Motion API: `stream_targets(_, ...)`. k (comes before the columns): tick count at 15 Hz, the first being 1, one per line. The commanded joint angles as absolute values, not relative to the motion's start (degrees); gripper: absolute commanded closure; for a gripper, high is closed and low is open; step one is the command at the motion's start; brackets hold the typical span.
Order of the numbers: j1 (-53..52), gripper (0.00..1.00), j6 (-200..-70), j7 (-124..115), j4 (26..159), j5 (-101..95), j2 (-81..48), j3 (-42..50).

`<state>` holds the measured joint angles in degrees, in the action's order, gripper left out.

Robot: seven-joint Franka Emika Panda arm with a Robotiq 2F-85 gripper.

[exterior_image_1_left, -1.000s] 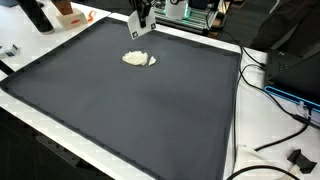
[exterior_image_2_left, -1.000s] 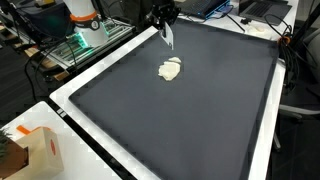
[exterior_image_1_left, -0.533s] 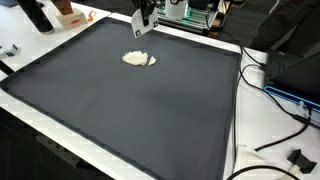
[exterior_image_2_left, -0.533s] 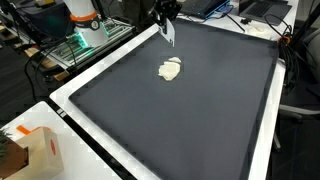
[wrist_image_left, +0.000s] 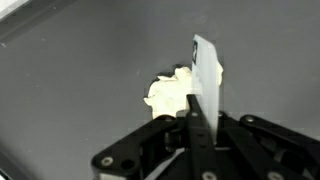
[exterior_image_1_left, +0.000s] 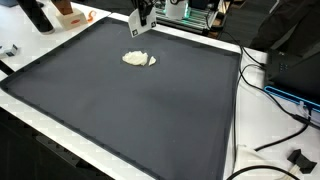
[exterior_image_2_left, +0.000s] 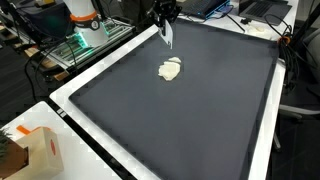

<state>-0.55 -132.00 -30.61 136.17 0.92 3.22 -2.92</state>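
A Franka arm's gripper [exterior_image_1_left: 143,20] hangs over the far edge of a dark mat [exterior_image_1_left: 150,115], its fingers pressed together on a broad white plate [exterior_image_1_left: 139,31] that points straight down from them, clear of the surface. In both exterior views the plate [exterior_image_2_left: 168,36] sits above the mat's far border. A crumpled cream lump [exterior_image_1_left: 138,59] lies on the mat just in front of it, apart from the plate. The wrist view shows the gripper [wrist_image_left: 203,118] clamped on the plate [wrist_image_left: 207,70], with the lump [wrist_image_left: 168,92] just beside it and partly behind it on the mat [wrist_image_left: 80,70]. A tan and white box [exterior_image_2_left: 38,150] stands off the mat's near corner; any print on it is too small to read. Cables [exterior_image_1_left: 270,95] trail along the table's side.
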Motion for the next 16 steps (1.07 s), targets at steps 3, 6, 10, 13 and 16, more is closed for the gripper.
stream_targets(3,-0.44,0.99,-130.61,-54.82,133.03,-15.01,-0.65,-3.20)
stream_targets(6,-1.41,0.99,-127.13,-67.04,130.42,-22.68,-3.52,-2.72)
stream_targets(10,-3.09,0.99,-119.83,-77.16,126.46,-27.82,-7.77,-2.16)
stream_targets(13,-4.31,0.99,-114.78,-80.43,123.79,-28.53,-10.69,-1.85)
stream_targets(16,-5.44,0.99,-110.87,-82.01,121.35,-28.30,-13.29,-1.50)
